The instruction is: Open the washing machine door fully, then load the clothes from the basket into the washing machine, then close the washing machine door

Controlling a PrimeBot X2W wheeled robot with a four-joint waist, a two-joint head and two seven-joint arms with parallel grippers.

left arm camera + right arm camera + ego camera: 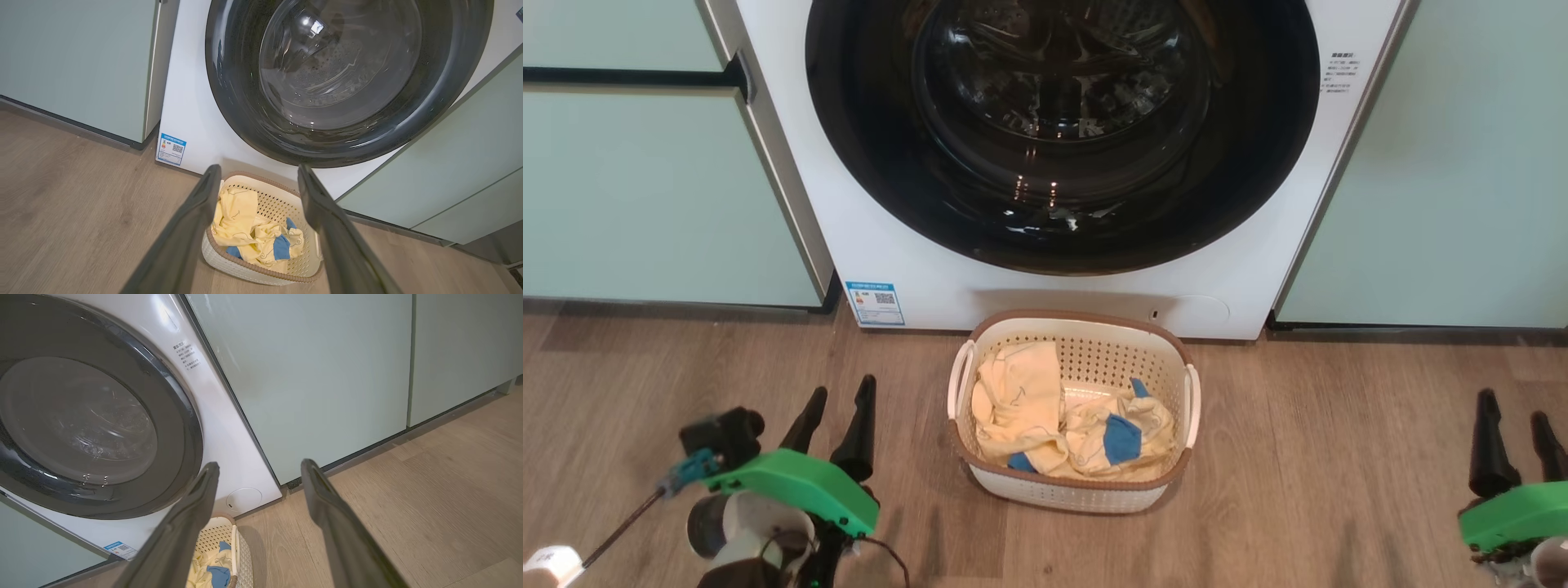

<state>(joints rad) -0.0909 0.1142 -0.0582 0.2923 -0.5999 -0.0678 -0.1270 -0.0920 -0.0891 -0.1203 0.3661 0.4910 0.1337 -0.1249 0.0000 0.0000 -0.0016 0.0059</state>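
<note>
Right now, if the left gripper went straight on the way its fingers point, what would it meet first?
Probably the washing machine door, low on its black rim; the basket looks to lie below that line.

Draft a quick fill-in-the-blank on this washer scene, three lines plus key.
1. The washing machine door is ____.
2. The clothes in the basket are pale yellow with ____ patches.
3. The left claw and right claw are both ____, holding nothing.
Missing words: closed; blue; open.
</note>
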